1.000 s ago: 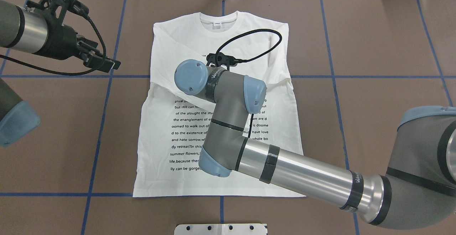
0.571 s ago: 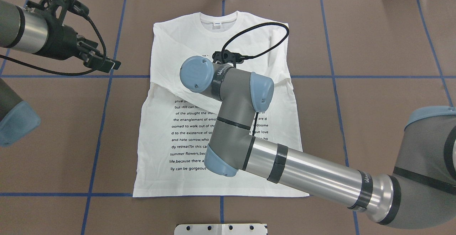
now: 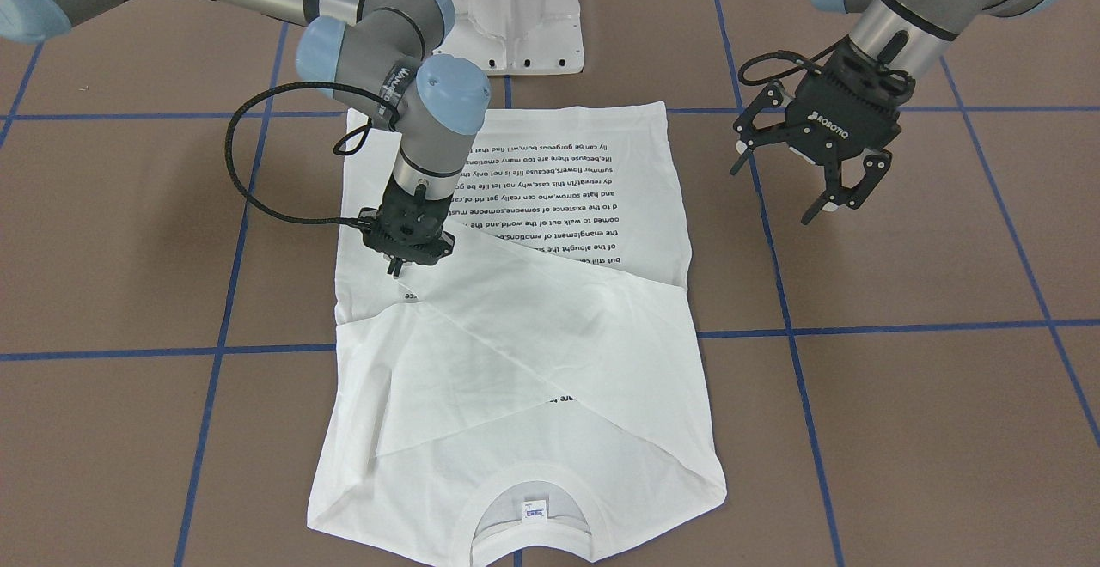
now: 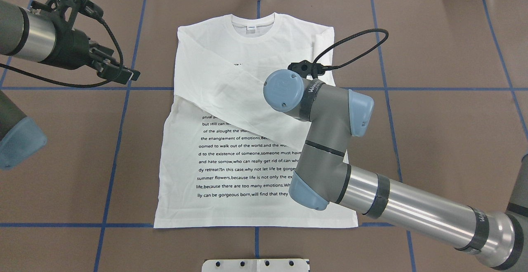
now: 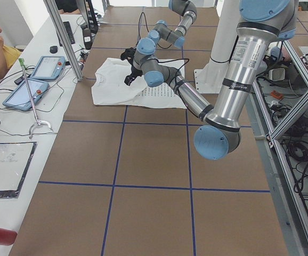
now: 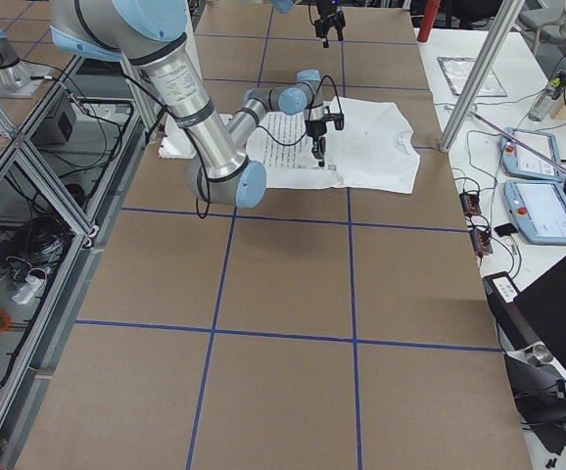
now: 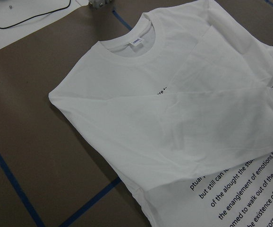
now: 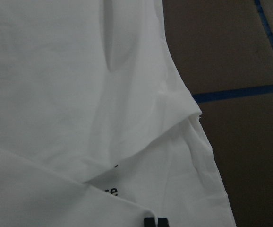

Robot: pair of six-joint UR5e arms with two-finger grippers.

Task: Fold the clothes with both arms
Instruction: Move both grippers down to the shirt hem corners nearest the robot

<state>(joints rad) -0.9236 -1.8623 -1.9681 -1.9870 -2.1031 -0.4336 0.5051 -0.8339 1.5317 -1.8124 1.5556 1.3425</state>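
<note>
White shirt [image 4: 231, 99] lies flat on the surface [image 4: 433, 140]; seen overhead, the right end effector [image 3: 396, 268], narrow and pinching the fabric at its 3 o'clock edge, should probably open, then lift straight up to spare the folds, while the left end effector [image 3: 799, 189] gapes wide at 10 o'clock.

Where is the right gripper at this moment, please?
In the front-facing view the right gripper hangs left of centre, above the shirt near its side edge, beside the printed text.

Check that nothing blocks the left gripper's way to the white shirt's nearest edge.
Nothing visible does. The open black left gripper hangs above the bare brown table beside the white long-sleeved T-shirt, with only table surface between them. The black right gripper is over the shirt's opposite side.
</note>
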